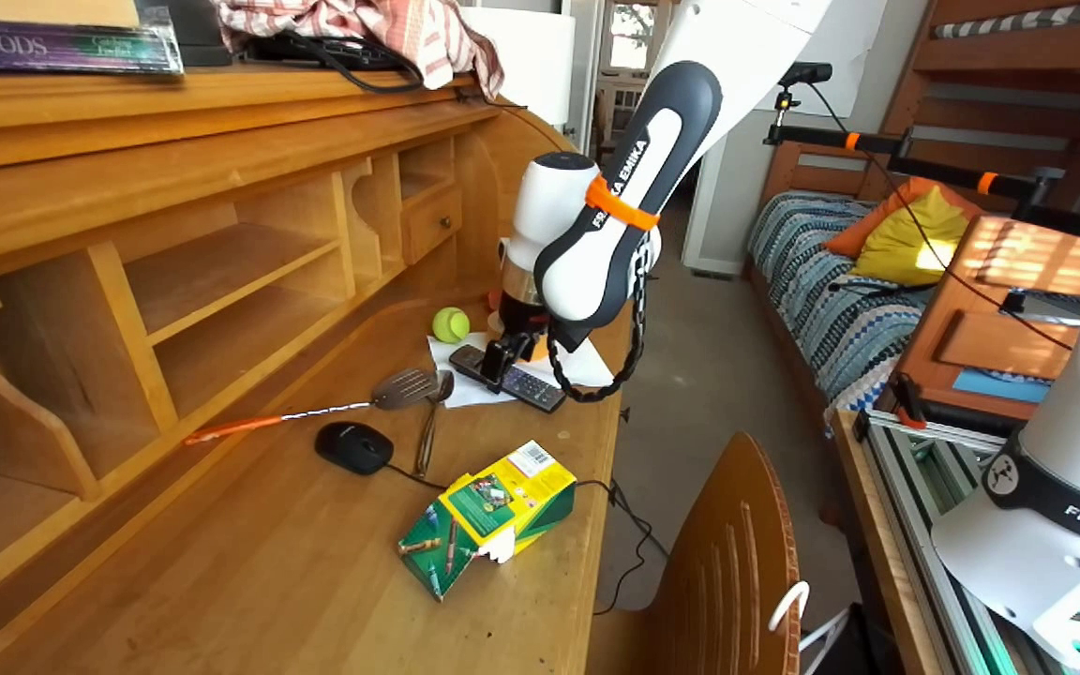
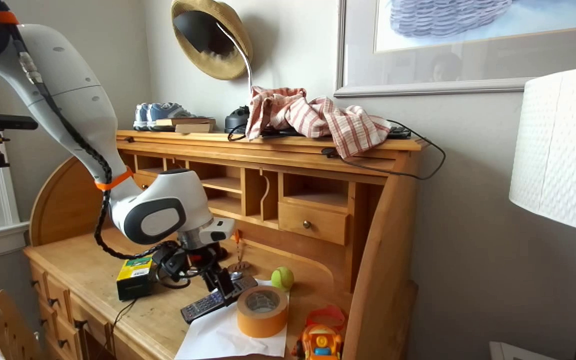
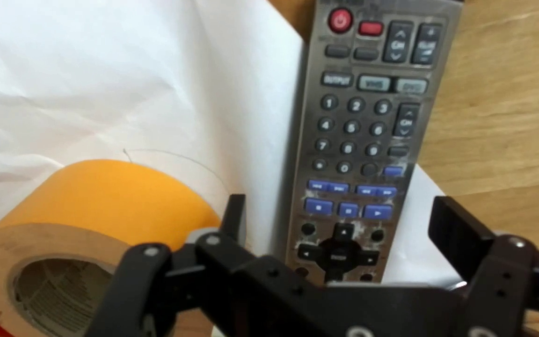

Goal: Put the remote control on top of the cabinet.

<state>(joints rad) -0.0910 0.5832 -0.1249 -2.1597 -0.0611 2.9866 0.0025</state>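
End effector point(image 3: 341, 217) spread, fingers point(image 3: 456, 234) at either side of remote control point(image 3: 360, 140); contact not clear. Remote control on tabletop point(image 1: 249, 562), partly over white paper point(image 3: 166, 93); lower end hidden in wrist view. Inside of green-and-yellow box point(image 1: 493, 511) not visible. Cubbyholes point(image 2: 220, 184) of cabinet point(image 2: 388, 225) partly behind arm point(image 2: 90, 107) in exterior view. Dark object point(image 1: 334, 49) atop cabinet partly under red-and-white cloth point(image 2: 313, 115), hard to identify.

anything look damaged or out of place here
Yes: the box seems torn, with a ragged white patch along one edge. The remote, partly on paper, has pale worn-looking patches on its face. A kitchen spatula looks odd beside a computer mouse.
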